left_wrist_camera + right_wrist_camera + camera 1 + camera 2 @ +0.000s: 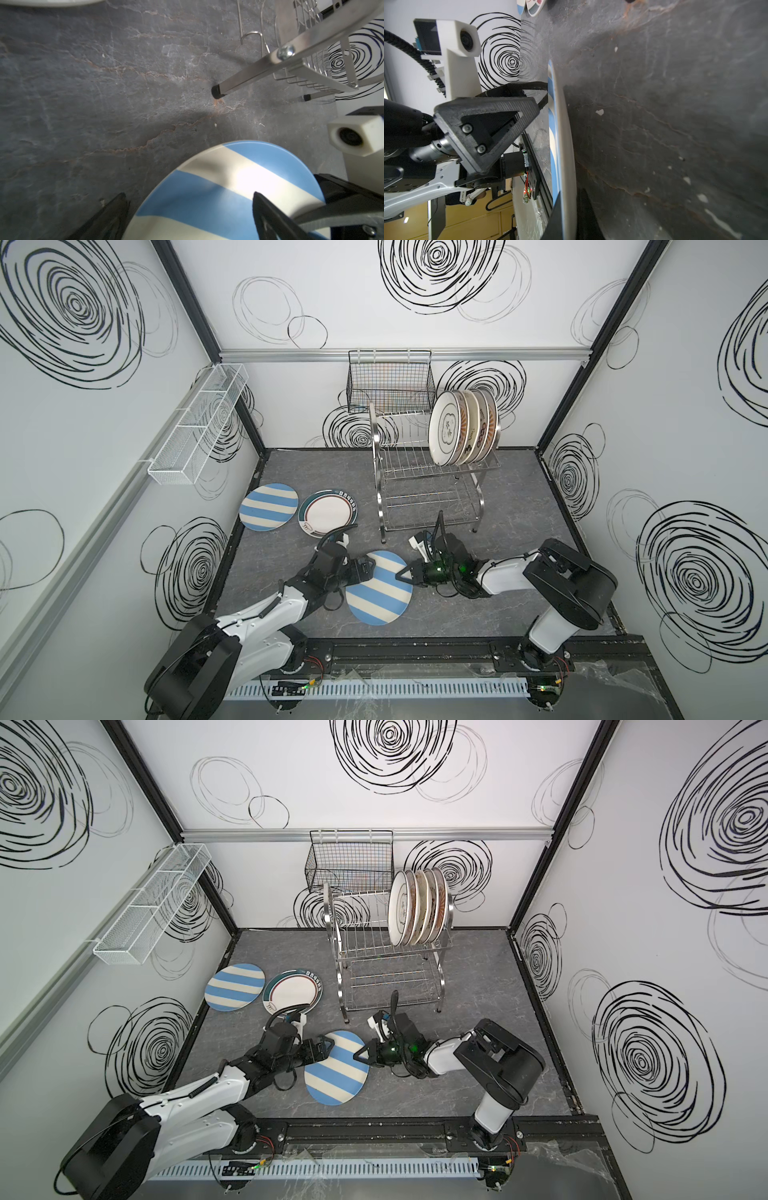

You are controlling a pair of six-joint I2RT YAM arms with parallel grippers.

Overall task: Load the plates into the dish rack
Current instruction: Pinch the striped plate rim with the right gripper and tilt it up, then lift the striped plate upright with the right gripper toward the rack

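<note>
Striped plate (376, 593) lies low and central in both top views, below the dish rack (428, 489). I see my right gripper (404, 575) clamped on its rim, my left gripper (368, 565) spread apart opposite.

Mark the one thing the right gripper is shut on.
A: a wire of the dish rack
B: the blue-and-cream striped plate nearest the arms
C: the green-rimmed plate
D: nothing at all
B: the right gripper has its jaws closed over the rim of the striped plate, which shows edge-on between them in the right wrist view.
</note>
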